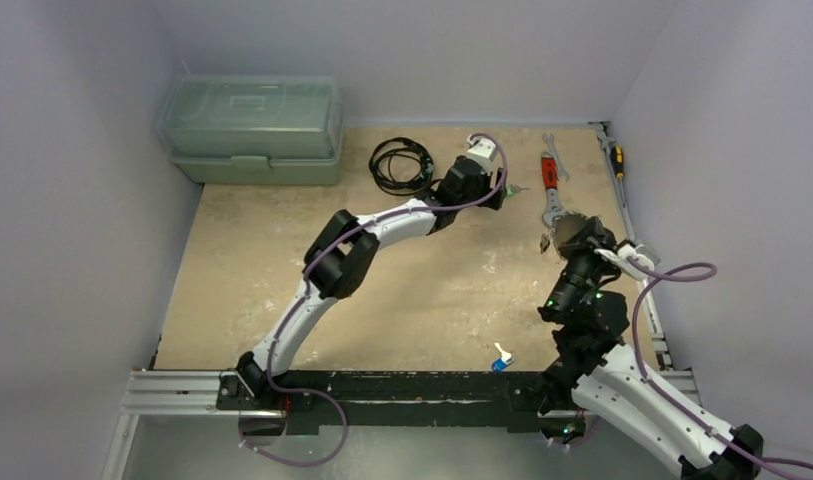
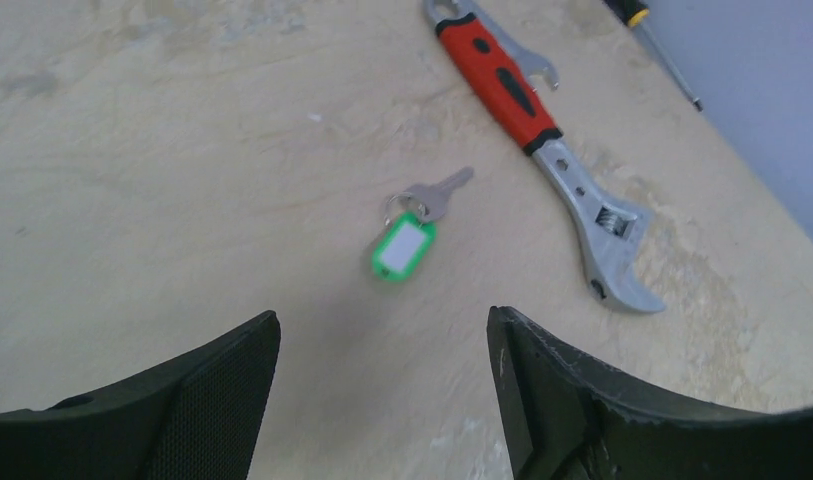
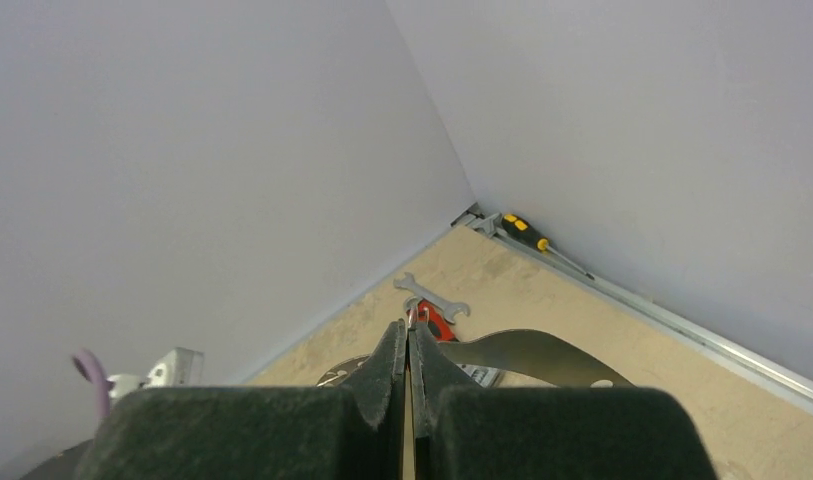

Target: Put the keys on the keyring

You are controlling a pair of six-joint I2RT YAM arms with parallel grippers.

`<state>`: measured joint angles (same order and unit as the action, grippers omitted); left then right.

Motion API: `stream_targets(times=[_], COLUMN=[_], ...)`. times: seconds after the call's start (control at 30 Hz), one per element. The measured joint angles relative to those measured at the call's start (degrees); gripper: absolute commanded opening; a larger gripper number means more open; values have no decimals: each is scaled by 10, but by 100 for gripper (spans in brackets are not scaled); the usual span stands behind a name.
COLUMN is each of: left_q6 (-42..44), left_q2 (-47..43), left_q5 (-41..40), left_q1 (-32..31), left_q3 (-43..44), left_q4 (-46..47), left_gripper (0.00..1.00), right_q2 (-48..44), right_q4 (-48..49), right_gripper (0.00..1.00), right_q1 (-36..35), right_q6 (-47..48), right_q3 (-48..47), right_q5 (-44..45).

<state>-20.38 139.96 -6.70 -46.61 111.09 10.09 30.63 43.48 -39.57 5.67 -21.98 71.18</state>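
One green-tagged key looked light and slippery, best pinched by its tag; left gripper gaped, right gripper clenched.

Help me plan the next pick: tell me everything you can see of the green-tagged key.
The green-tagged key is a small plain silver metal key joined by a little split ring to a green plastic tag with a white insert. It lies flat on the tan table, blade pointing towards the red-handled wrench but clear of it. Nothing touches it besides the table; the left gripper hovers open short of it.
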Motion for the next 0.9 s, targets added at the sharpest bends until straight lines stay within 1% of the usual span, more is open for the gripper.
stream_targets(times=[0.13, 0.23, 0.33, 0.47, 0.53, 0.57, 0.67, 0.7, 0.8, 0.9], left_q6=[-22, -45, -73, -119, -133, -136, -145, -145, -136, -103], left_q2=[94, 160, 216, 269, 297, 300, 301, 301, 301, 300], left_q5=[51, 75, 78, 75, 63, 57, 29, 23, 12, -8], left_q1=[9, 13, 13, 13, 11, 10, 8, 8, 7, 2], left_q3=[105, 176, 228, 260, 295, 300, 301, 301, 310, 322], left_q4=[33, 67, 107, 168, 186, 188, 189, 186, 157, 115], left_gripper=[70, 66, 60, 58, 58, 57, 50, 49, 50, 53], right_q2=[-15, -19, -24, -35, -38, -38, -38, -38, -38, -38], right_q4=[4, -3, -20, -43, -50, -54, -69, -71, -81, -89], right_gripper=[0, 0, 0, 0, 0, 0, 0, 0, 0, 0], right_q1=[0, 1, 1, 1, 1, 1, 1, 1, 1, 1], right_q6=[-3, -12, -24, -44, -53, -57, -68, -71, -78, -83], right_q3=[0, 0, 0, 0, 0, 0, 0, 0, 0, 0], right_q5=[1, -1, -3, -11, -17, -19, -28, -32, -41, -49])
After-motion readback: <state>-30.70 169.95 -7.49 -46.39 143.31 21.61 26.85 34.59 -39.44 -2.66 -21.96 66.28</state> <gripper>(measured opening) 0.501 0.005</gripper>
